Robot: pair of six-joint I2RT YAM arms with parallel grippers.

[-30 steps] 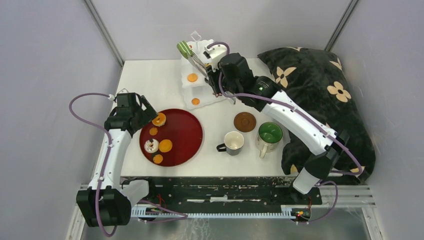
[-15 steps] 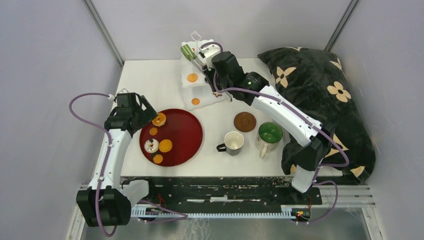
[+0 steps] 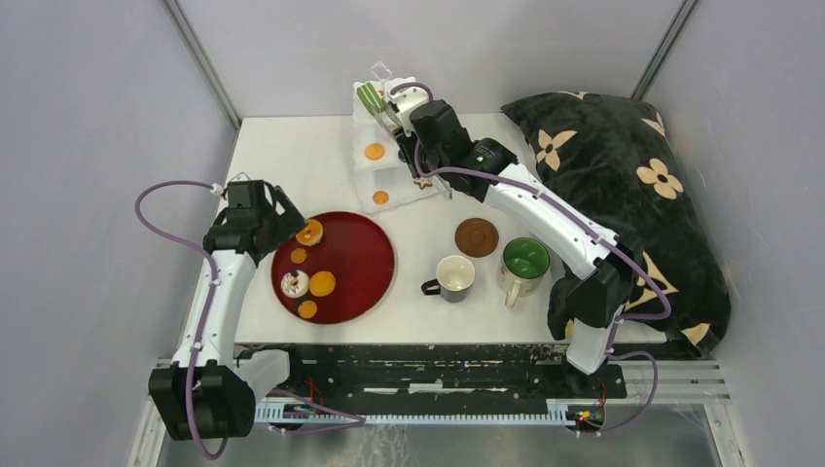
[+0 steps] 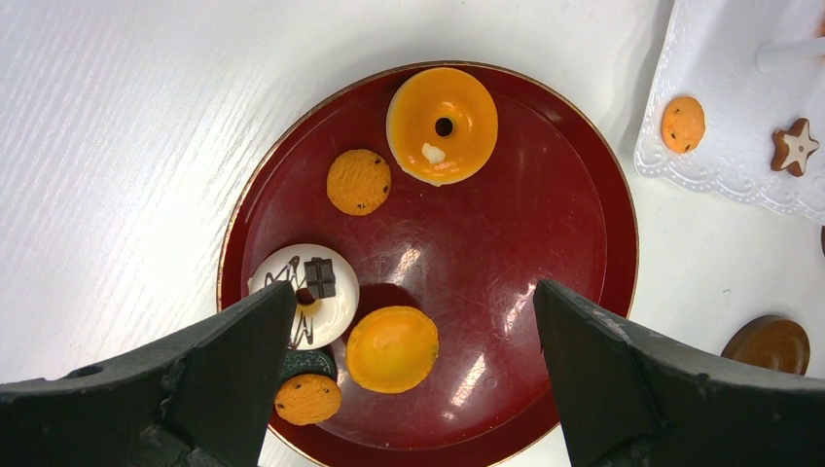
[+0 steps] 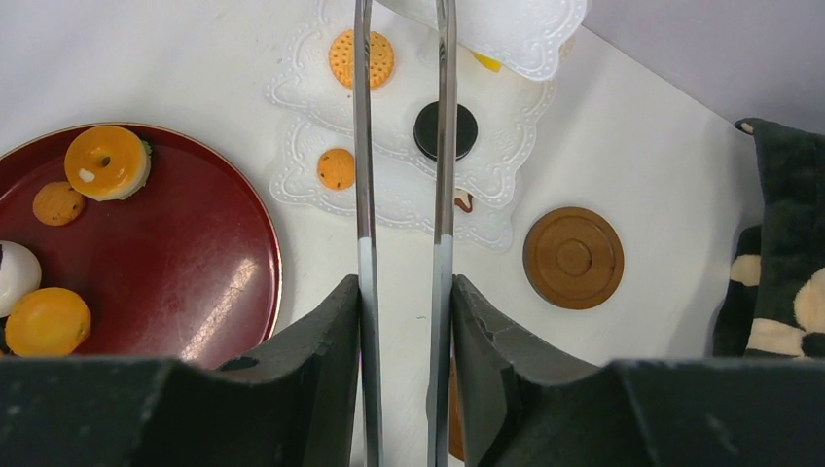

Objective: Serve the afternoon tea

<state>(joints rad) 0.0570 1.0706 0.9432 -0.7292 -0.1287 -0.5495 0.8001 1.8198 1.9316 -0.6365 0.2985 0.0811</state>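
Our left hand (image 4: 413, 292) is spread wide open and holds nothing, above the dark red tray (image 4: 574, 195) at the left centre of the top view. On the tray lie an orange donut (image 4: 443, 125), a white iced sweet (image 4: 304, 294), an orange disc (image 4: 392, 348) and two small cookies (image 4: 358, 181). Our right hand (image 5: 407, 292) is clamped on the metal tongs (image 5: 362, 146), whose arms reach up to the white three-tier stand (image 3: 399, 197) at the upper centre of the tabletop (image 3: 292, 156). The tong tips are over the top tier, but we cannot tell whether they pinch anything. A star cookie (image 3: 423, 182) lies on the lowest tier. Right of the tray stand a white mug (image 3: 454, 275) and a green-lined mug (image 3: 525, 261), with a brown coaster (image 3: 477, 236) just above them in the frame.
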